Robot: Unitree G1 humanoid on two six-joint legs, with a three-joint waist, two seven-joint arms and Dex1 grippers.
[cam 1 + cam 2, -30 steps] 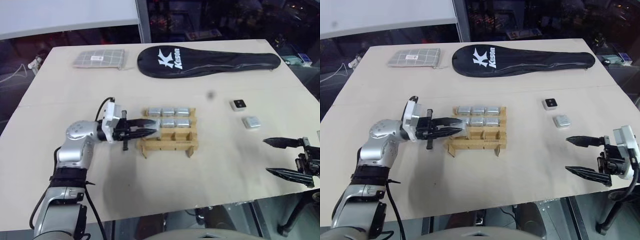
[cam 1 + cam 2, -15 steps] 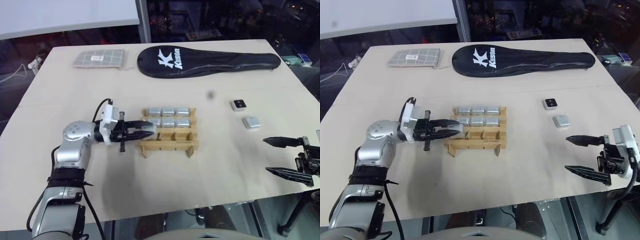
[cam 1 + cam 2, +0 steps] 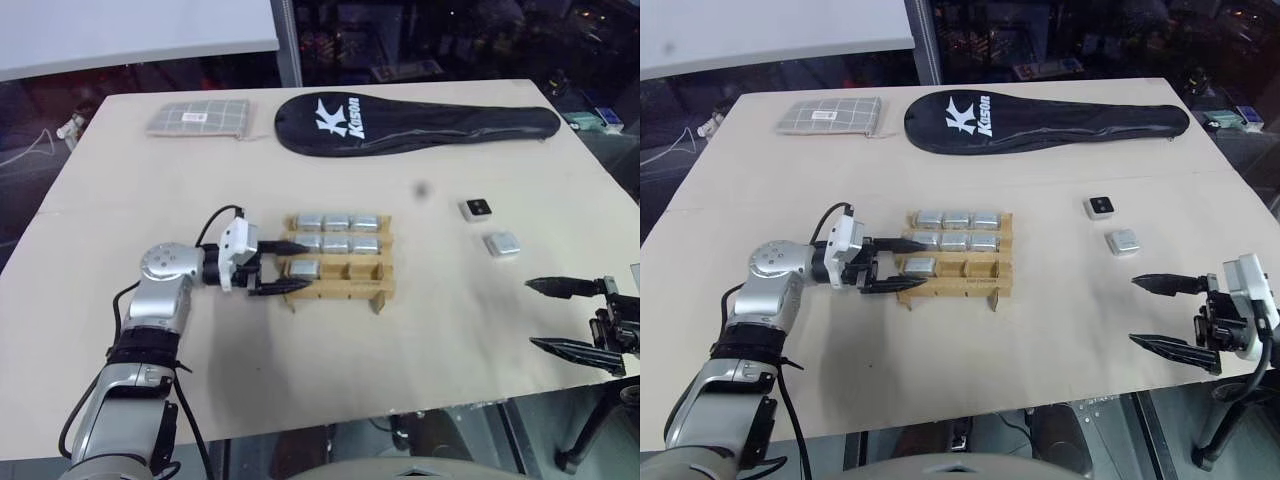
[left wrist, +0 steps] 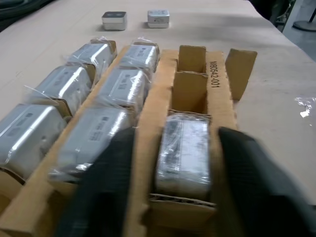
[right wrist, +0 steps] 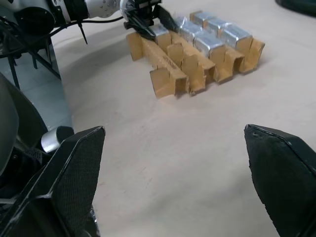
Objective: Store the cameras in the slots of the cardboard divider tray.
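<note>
The cardboard divider tray (image 3: pixel 340 291) stands mid-table, with wrapped silver cameras filling its back and middle rows (image 3: pixel 337 223). One more camera (image 4: pixel 183 155) sits in the left slot of the front row. My left gripper (image 3: pixel 288 267) is open, and its black fingers (image 4: pixel 106 187) flank that camera without closing on it. Two loose cameras lie on the table to the right: a white one with a black square (image 3: pixel 478 209) and a silver one (image 3: pixel 503 244). My right gripper (image 3: pixel 565 318) hangs open near the table's right front edge, holding nothing.
A long black racket cover (image 3: pixel 420 122) lies across the back of the table. A grey checked pouch (image 3: pixel 198 117) is at the back left. The front row's middle and right slots (image 4: pixel 190 74) are open. Bare tabletop separates the tray from the loose cameras.
My left gripper, shut before, has sunk a little toward the tray's front row and opened. The camera now rests in the front-left slot. The right arm has not moved.
</note>
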